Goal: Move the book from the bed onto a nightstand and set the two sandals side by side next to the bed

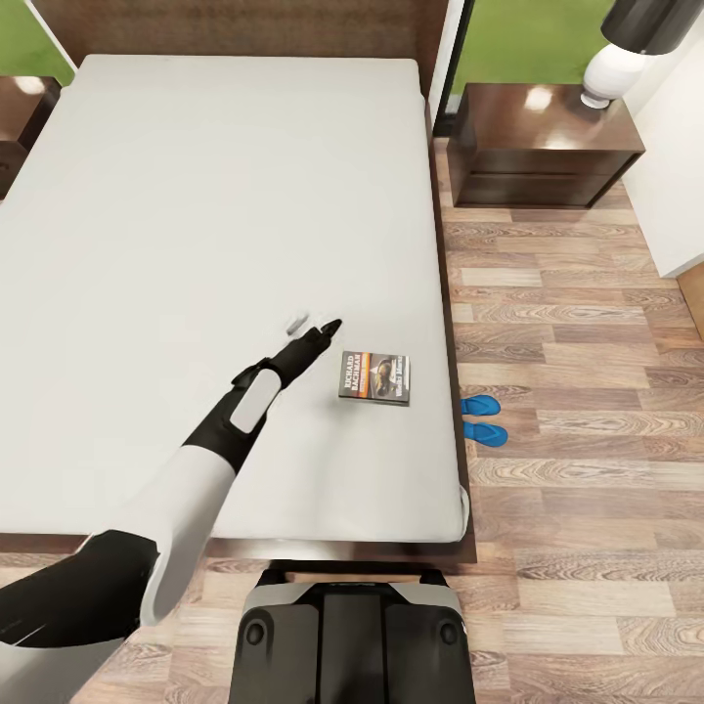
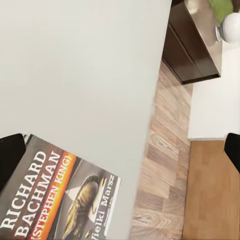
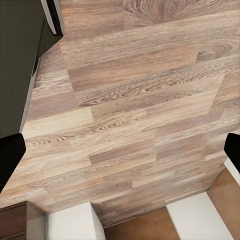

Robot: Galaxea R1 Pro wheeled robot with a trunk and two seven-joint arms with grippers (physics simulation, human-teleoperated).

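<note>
**Left claw over the bed, beside the book**

The book (image 1: 374,377) lies flat on the grey bed (image 1: 196,244), near its right edge and toward the near end. The left claw (image 1: 315,330) reaches out above the mattress just left of the book; its fingers are spread wide and hold nothing. In the left wrist view the book (image 2: 55,200) lies close to one dark fingertip (image 2: 10,155).

Two blue sandals (image 1: 482,418) lie side by side on the wood floor (image 1: 577,323) just beside the bed's right edge. A nightstand (image 1: 543,147) stands at the far right, carrying a white lamp (image 1: 614,70).

The right claw (image 3: 120,150) hangs wide open and empty over bare floor (image 3: 135,100).
</note>
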